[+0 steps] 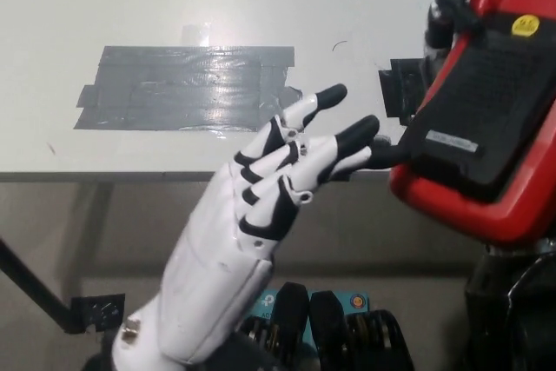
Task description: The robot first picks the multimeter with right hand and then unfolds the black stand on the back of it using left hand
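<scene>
The red multimeter (521, 206) hangs at the right edge of the head view with its back towards me. My black right hand (447, 19) is shut on it, fingers wrapping its upper left side. The black stand (486, 102) shows its textured face and a small label, and its lower left corner juts past the red case. My white left hand (278, 188) reaches up from the lower middle, open with fingers spread. Its dark fingertips (375, 147) touch that jutting corner. The meter's front is hidden.
A white table (104, 6) fills the upper picture, its front edge running across the middle. A grey tape patch (187, 89) lies on it at the left, and a small black tape piece (400, 89) sits beside the meter. Below the edge is grey floor.
</scene>
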Controlling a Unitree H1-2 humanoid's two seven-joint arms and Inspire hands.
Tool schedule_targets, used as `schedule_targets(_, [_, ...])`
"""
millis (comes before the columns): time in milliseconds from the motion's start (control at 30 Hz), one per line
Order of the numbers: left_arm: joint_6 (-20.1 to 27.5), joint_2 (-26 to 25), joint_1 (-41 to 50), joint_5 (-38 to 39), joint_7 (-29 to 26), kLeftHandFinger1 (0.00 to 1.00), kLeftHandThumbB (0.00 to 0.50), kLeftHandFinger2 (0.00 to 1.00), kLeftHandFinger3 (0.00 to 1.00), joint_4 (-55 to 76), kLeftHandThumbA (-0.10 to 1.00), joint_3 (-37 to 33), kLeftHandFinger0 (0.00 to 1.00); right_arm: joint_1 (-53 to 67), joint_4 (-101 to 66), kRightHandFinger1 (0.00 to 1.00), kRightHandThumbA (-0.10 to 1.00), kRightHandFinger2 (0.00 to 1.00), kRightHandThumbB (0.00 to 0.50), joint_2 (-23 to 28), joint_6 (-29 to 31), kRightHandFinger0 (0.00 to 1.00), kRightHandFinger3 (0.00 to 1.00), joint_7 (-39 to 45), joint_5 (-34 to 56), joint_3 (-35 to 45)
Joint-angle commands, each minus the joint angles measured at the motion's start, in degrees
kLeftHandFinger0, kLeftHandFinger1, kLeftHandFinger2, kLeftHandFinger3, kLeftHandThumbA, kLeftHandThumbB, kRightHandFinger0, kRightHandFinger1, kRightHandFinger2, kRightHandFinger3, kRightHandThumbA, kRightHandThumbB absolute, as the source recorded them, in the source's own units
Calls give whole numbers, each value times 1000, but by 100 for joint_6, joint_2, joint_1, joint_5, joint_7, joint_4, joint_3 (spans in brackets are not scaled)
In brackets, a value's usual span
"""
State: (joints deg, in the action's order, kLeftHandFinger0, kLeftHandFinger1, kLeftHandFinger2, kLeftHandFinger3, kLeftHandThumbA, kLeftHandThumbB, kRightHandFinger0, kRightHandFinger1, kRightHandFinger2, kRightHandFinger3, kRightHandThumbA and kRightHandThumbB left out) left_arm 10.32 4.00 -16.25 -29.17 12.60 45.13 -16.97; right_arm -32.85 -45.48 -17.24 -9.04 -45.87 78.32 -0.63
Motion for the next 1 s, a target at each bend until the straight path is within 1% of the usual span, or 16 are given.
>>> schedule_targets(0, [1122,463,460,-1521,-802,811,337,818,1000,-246,1000,-231,1000,-536,-237,164,-100,720,55,-332,331,0,1000,-585,-456,36])
schedule_targets(33, [1210,534,606,-1604,-871,879,333,853,1000,-315,1000,-339,1000,-557,-229,174,-100,737,54,-332,367,0,1000,-580,-404,24])
schedule_targets(167, [1322,631,822,-2060,-965,829,383,865,1000,-411,1000,-417,1000,-575,-166,232,-100,779,28,-290,417,0,1000,-590,-364,-14])
schedule_targets(367, [1351,612,824,-2045,-1065,778,314,754,1000,-565,1000,-379,1000,-475,-155,253,-100,764,11,-274,453,0,1000,-578,-441,-112])
schedule_targets(400, [1356,589,784,-1962,-1092,821,305,786,1000,-606,1000,-356,1000,-472,-158,241,-100,756,14,-265,465,0,1000,-583,-456,-123])
schedule_targets(467, [1242,537,733,-1741,-1025,917,345,867,1000,-619,1000,-303,1000,-478,-175,234,-100,754,35,-224,486,0,1000,-664,-439,-118])
schedule_targets(500, [1222,527,725,-1689,-1020,973,327,895,1000,-624,1000,-283,1000,-485,-173,226,-100,754,34,-192,490,0,1000,-671,-436,-118])
schedule_targets(533, [1129,510,723,-1511,-957,999,365,901,1000,-609,1000,-264,1000,-487,-179,228,-100,761,45,-189,497,0,1000,-703,-485,-115])
schedule_targets(567, [1008,496,730,-1326,-893,980,355,877,1000,-567,1000,-227,1000,-489,-178,226,-100,769,51,-164,512,0,1000,-741,-494,-99])
schedule_targets(600, [934,481,742,-1251,-861,902,323,830,1000,-505,1000,-181,1000,-475,-146,224,-100,763,48,-81,529,0,808,-728,-435,-53])
schedule_targets(633, [958,465,737,-1340,-861,855,330,814,1000,-473,1000,-142,1000,-471,-113,239,-100,757,29,-28,542,0,772,-720,-407,-23])
schedule_targets(667, [1025,415,718,-1520,-876,802,335,787,1000,-416,1000,-54,1000,-464,1,267,-100,767,17,102,572,0,796,-675,-319,85])
schedule_targets(733, [1033,260,747,-1366,-865,761,340,780,1000,-358,1000,111,1000,-503,370,313,-100,801,33,390,577,0,1000,-645,-370,374])
schedule_targets(800, [1031,85,782,-1095,-843,735,332,764,1000,-337,1000,233,1000,-544,710,367,-100,762,33,650,540,0,942,-483,-397,561])
schedule_targets(833, [1067,25,826,-1050,-872,725,334,761,1000,-336,1000,285,1000,-569,875,404,-100,753,33,755,545,0,1000,-401,-340,644])
schedule_targets(967, [1253,-288,1038,-1067,-952,738,286,800,1000,-287,1000,497,1000,-801,1935,355,-100,745,8,1269,417,0,1000,63,-774,848])
